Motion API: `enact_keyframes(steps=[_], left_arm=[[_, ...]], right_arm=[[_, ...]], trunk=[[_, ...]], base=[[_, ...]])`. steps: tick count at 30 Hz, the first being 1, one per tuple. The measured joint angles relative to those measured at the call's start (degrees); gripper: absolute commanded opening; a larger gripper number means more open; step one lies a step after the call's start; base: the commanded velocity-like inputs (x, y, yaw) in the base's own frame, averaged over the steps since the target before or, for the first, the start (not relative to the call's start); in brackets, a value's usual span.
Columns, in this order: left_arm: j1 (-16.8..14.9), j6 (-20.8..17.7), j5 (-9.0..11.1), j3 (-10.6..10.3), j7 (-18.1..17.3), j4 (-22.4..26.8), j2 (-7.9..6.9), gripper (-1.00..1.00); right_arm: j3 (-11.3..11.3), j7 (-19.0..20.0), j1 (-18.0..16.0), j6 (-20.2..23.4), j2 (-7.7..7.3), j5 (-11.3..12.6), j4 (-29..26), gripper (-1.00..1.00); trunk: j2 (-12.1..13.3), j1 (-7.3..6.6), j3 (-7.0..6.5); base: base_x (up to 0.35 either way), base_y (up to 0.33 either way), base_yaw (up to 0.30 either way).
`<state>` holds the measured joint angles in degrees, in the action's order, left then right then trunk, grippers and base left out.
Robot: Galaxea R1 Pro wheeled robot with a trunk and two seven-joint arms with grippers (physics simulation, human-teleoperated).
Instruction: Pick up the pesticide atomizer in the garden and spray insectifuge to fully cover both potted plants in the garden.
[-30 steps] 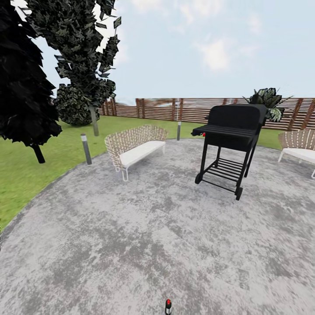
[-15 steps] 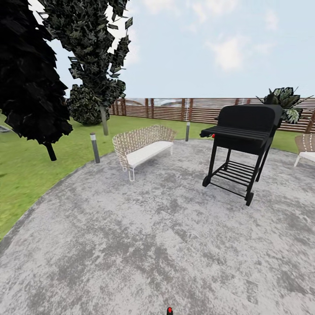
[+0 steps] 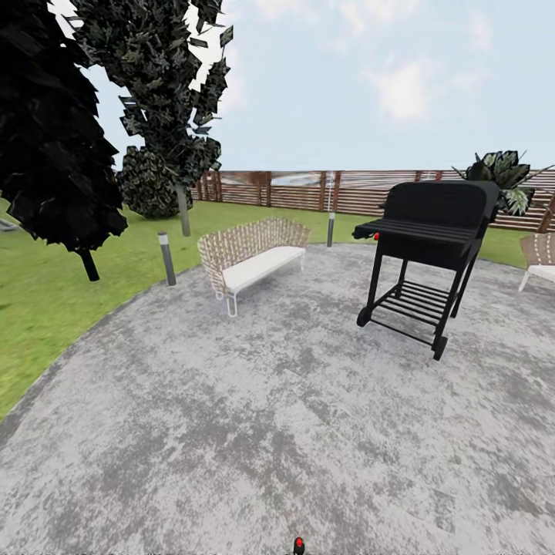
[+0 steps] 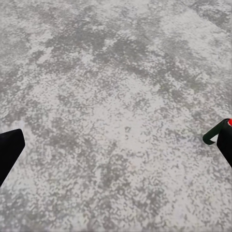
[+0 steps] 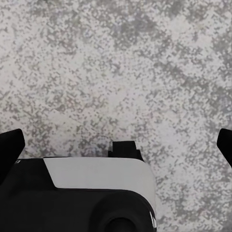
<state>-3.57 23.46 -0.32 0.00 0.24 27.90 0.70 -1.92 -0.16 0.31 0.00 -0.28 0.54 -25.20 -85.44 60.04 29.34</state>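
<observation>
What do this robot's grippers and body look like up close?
In the left wrist view, the left gripper's fingers are plain black slabs, beside a dark rod with a red tip. In the right wrist view, the right gripper's fingers are black too, above a glossy white-and-black rounded body.

We faced a round grey paved patch (image 3: 254, 432) ringed by lawn (image 3: 46, 308), holding a wicker sofa (image 3: 250, 258) and black barbecue grill (image 3: 428, 250), with dark trees (image 3: 54, 139), a brown slatted fence (image 3: 308, 191) and pale cloudy sky (image 3: 370, 85) behind.
</observation>
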Motion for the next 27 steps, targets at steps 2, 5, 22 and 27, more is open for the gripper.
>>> enact_keyframes(steps=[2,5,22,27], left_arm=[[0.0,0.0,0.0,0.0,0.0,0.0,0.0,1.0],[0.0,0.0,0.0,0.0,0.0,0.0,0.0,1.0],[0.0,0.0,0.0,0.1,0.0,0.0,0.0,1.0],[0.0,0.0,0.0,0.1,0.0,0.0,0.0,1.0]], right_arm=[[0.0,0.0,0.0,0.0,0.0,0.0,0.0,1.0],[0.0,0.0,0.0,0.0,0.0,0.0,0.0,1.0],[0.0,0.0,0.0,0.0,0.0,0.0,0.0,1.0],[0.0,0.0,0.0,0.0,0.0,0.0,0.0,1.0]], trunk=[[-0.8,0.44,0.51],[-2.0,1.1,1.28],[-8.8,4.83,5.49],[-10.8,5.93,6.66]], base=[[0.0,0.0,0.0],[0.0,0.0,0.0],[0.0,0.0,-0.203],[0.0,0.0,-0.249]])
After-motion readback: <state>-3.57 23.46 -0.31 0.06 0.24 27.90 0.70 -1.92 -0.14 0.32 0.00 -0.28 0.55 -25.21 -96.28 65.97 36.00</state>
